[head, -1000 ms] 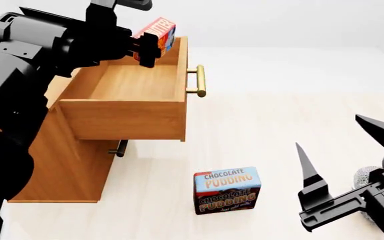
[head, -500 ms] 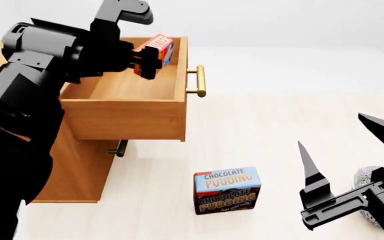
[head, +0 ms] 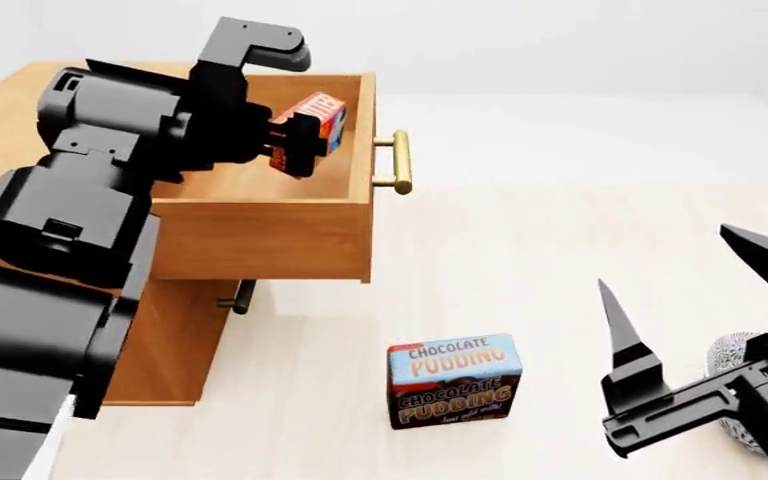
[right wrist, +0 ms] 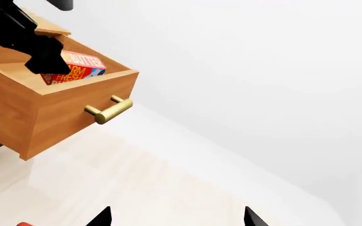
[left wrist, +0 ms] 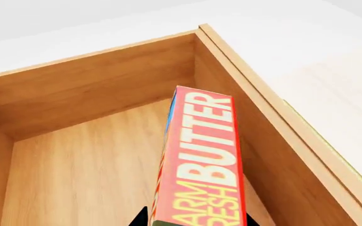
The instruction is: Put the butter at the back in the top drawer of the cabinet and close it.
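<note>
Holding the small red-and-orange butter box (head: 317, 117) inside the pulled-out light-brown wooden top drawer (head: 264, 238).

Left black gripper (head: 296, 137) looks clamped on it, fingertips mostly hidden though; right gripper (head: 704, 290) sits spread open, nothing in it.

This is a bare simulated test scene rather than any furnished room: smooth, flat renders, a plain pale floor (head: 518, 260) and blank white walls (right wrist: 263, 56) with no fixtures. The few props are household ones, giving it a loose kitchen flavour: a light wooden cabinet (head: 171, 340) with brass bar handles at about 10 o'clock, and a chocolate pudding box (head: 454, 381) standing on the floor near 6 o'clock.
</note>
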